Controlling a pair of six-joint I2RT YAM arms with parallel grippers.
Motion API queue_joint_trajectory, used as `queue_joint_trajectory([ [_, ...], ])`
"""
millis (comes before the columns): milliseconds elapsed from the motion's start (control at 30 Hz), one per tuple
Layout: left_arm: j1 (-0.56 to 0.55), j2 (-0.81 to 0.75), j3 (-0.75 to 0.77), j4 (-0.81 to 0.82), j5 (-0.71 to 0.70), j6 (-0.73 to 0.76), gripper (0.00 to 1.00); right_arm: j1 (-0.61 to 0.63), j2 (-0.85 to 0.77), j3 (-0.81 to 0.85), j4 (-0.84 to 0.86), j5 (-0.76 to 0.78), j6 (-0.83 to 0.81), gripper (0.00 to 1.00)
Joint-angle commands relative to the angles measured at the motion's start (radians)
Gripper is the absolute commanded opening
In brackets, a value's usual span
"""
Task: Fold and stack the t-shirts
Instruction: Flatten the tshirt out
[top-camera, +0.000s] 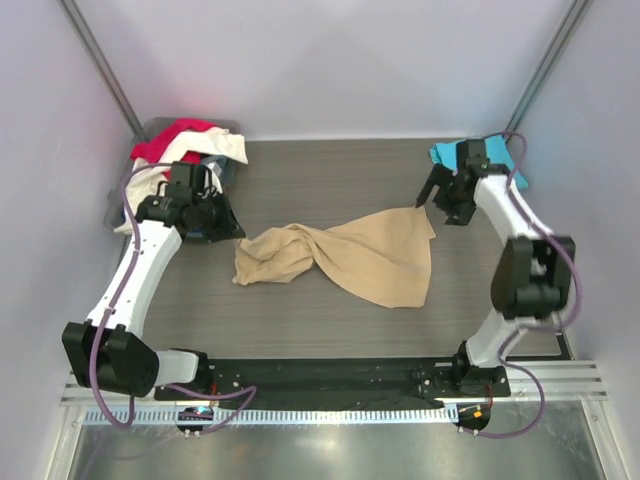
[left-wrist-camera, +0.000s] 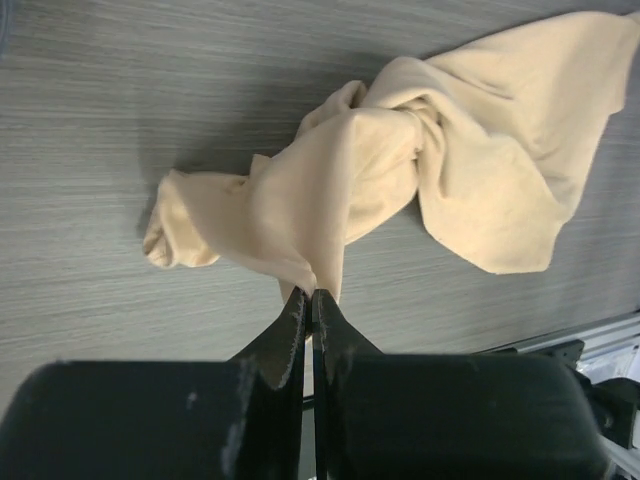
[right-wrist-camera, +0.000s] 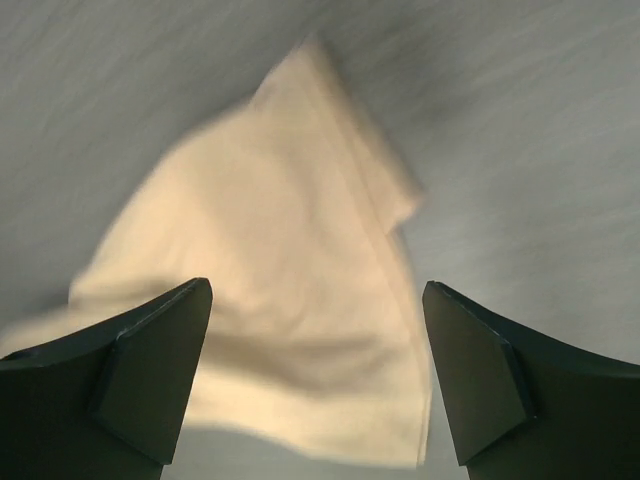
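Note:
A tan t-shirt (top-camera: 345, 258) lies twisted and bunched across the middle of the table. My left gripper (top-camera: 233, 231) is at its left end. In the left wrist view that gripper (left-wrist-camera: 310, 293) is shut on a fold of the tan t-shirt (left-wrist-camera: 400, 170). My right gripper (top-camera: 424, 201) hovers over the shirt's far right corner. In the right wrist view it (right-wrist-camera: 316, 300) is open and empty, with the tan cloth (right-wrist-camera: 290, 260) between and below its fingers. A turquoise t-shirt (top-camera: 452, 154) lies at the back right, partly hidden by the right arm.
A grey bin (top-camera: 152, 127) at the back left holds a heap with a red shirt (top-camera: 178, 136) and a white shirt (top-camera: 226, 147). The left arm hides part of it. Metal frame posts stand at both back corners.

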Motion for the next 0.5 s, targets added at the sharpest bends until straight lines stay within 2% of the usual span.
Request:
queue_joint_trajectory([
  [0, 0.006, -0.042, -0.043, 0.087, 0.022, 0.021, 0.00, 0.145, -0.407, -0.227, 0.123, 0.047, 0.045, 0.92],
  [67, 0.008, -0.044, -0.057, 0.093, 0.025, 0.027, 0.00, 0.203, -0.496, -0.445, 0.183, 0.053, 0.108, 0.89],
  [167, 0.006, -0.047, -0.071, 0.096, 0.028, 0.031, 0.00, 0.231, -0.617, -0.637, 0.200, 0.061, 0.148, 0.84],
  [300, 0.005, -0.059, -0.089, 0.105, 0.030, 0.033, 0.00, 0.236, -0.716, -0.762, 0.201, 0.064, 0.182, 0.82],
  [467, 0.005, -0.074, -0.117, 0.132, 0.036, 0.018, 0.00, 0.239, -0.727, -0.831, 0.209, 0.052, 0.202, 0.79],
])
